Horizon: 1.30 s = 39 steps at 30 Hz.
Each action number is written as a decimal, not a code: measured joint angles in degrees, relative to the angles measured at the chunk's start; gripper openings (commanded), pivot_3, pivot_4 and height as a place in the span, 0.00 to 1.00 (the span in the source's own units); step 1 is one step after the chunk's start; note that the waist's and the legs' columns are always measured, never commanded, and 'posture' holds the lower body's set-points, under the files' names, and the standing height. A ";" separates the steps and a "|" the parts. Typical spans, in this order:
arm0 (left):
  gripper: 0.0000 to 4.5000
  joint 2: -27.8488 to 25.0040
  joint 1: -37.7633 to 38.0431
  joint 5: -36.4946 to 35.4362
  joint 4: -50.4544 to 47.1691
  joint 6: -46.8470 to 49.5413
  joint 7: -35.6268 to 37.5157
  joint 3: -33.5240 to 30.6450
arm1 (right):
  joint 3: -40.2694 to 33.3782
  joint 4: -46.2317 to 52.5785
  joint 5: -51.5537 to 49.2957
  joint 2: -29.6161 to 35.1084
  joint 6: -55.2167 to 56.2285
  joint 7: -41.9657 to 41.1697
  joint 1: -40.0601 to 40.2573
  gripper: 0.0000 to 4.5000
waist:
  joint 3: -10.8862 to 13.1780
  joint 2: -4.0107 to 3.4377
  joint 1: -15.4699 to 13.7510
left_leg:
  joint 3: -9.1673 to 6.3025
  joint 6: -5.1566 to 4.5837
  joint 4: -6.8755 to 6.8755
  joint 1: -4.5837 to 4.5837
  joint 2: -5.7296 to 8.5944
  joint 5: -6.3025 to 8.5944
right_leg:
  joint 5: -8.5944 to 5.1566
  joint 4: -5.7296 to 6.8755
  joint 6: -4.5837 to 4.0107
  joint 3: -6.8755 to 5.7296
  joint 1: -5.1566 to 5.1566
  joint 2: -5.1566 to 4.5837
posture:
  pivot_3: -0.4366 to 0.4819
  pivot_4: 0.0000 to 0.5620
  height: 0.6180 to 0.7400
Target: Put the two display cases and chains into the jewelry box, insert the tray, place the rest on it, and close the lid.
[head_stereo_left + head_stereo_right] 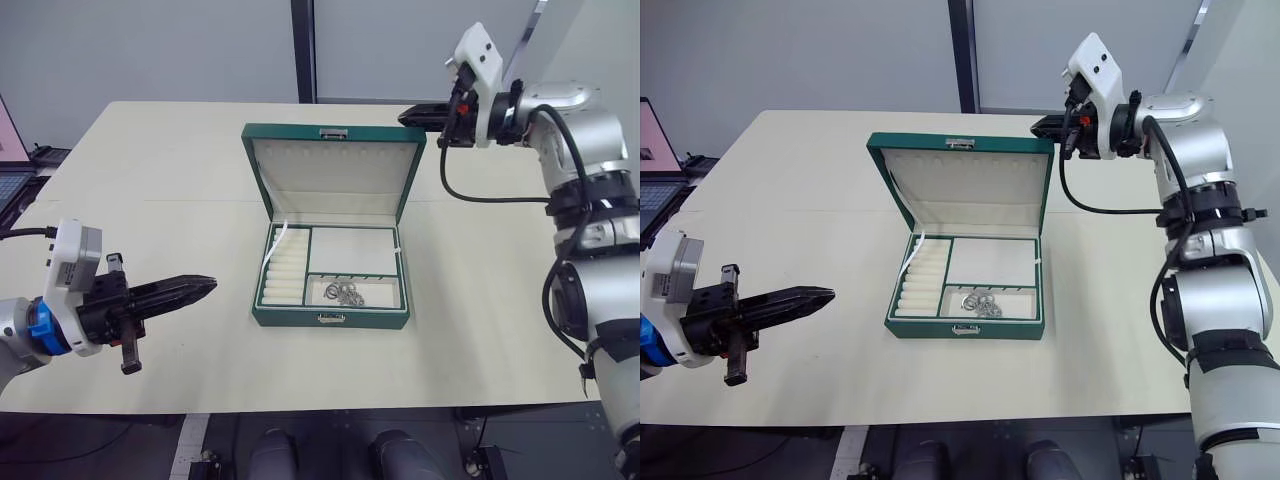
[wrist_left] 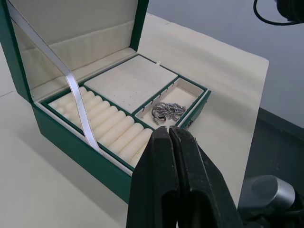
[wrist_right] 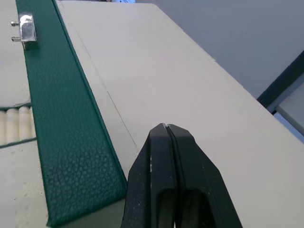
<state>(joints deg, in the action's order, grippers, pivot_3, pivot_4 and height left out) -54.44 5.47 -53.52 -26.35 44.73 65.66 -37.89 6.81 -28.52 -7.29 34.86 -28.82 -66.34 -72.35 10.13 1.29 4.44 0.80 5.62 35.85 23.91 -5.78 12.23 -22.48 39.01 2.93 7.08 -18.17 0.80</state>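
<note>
The dark green jewelry box stands open mid-table, its cream-lined lid upright at the back. The tray sits inside it, ring rolls on its left side. Silvery chains lie in the tray's small front compartment, also seen in the left wrist view. The display cases are out of view. My left gripper hovers shut and empty left of the box, pointing at it. My right gripper is shut and empty just beside the lid's top right corner.
The box stands on a pale table. A white ribbon runs from the lid to the box's left side. A metal clasp sits on the lid's top edge. A laptop lies past the table's left edge.
</note>
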 measured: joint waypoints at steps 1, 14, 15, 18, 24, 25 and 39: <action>0.01 -0.53 0.66 -0.39 -0.03 0.16 0.41 -0.20 | -0.13 5.29 -0.95 1.19 -3.00 -0.06 2.73 0.00 | 0.00 0.00 -0.08 | -0.02 -0.03 0.00 0.01 0.00 0.02 | 0.00 0.00 0.00 -0.01 0.00 0.00 | 0.48 0.27 1.00; 0.01 -4.07 1.08 0.08 3.48 -1.23 6.17 -1.13 | -12.21 58.83 -20.84 8.51 -41.07 10.44 35.51 0.00 | 0.01 -0.01 -1.26 | -0.03 -0.18 -0.03 0.01 0.05 0.11 | -0.01 -0.05 0.01 0.03 -0.03 0.02 | 0.48 0.27 1.00; 0.01 -4.06 0.78 1.10 3.79 -2.54 6.18 -0.75 | -14.12 60.12 -21.33 9.18 -41.39 11.30 37.53 0.00 | 0.01 -0.01 -1.48 | -0.03 -0.19 -0.02 0.01 0.07 0.11 | -0.01 -0.07 0.01 0.02 -0.06 0.00 | 0.48 0.27 1.00; 0.01 -3.89 0.44 4.05 4.23 -5.03 5.42 1.11 | -19.16 63.02 -22.95 10.07 -40.35 12.90 43.77 0.00 | -0.03 0.05 -1.65 | -0.04 -0.19 -0.05 0.01 0.07 0.12 | -0.01 -0.11 0.01 0.04 -0.03 0.01 | 0.48 0.27 1.00; 0.01 -1.87 -1.28 10.13 6.82 -5.68 -2.90 5.48 | -26.68 67.80 -25.33 9.08 -35.62 14.33 62.36 0.00 | -0.05 0.09 -1.96 | -0.03 -0.19 -0.05 0.05 0.07 0.12 | -0.01 -0.09 0.01 0.07 0.00 0.04 | 0.48 0.27 1.00; 0.01 -1.38 -1.80 11.32 7.56 -6.12 -4.37 6.18 | -27.42 68.43 -25.59 8.88 -34.56 14.25 64.79 0.00 | -0.05 0.09 -1.94 | -0.01 -0.19 -0.05 0.05 0.07 0.12 | -0.01 -0.08 0.01 0.10 -0.02 0.04 | 0.48 0.27 1.00; 0.01 3.82 1.40 20.16 12.33 -17.75 -8.77 8.56 | -32.92 68.72 -27.42 9.26 -22.95 14.14 81.14 0.00 | -0.12 0.20 -2.07 | -0.02 -0.19 0.00 0.00 0.08 0.12 | -0.01 -0.06 0.01 0.09 0.08 0.04 | 0.48 0.27 1.00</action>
<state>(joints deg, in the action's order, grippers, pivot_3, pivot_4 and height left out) -50.62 6.87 -33.36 -14.03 26.98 56.89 -29.33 -26.11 40.19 -34.72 44.13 -51.78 -52.20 8.79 10.02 1.49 2.37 0.78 5.43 35.85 23.91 -5.71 12.35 -22.49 38.95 2.94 7.17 -18.09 0.84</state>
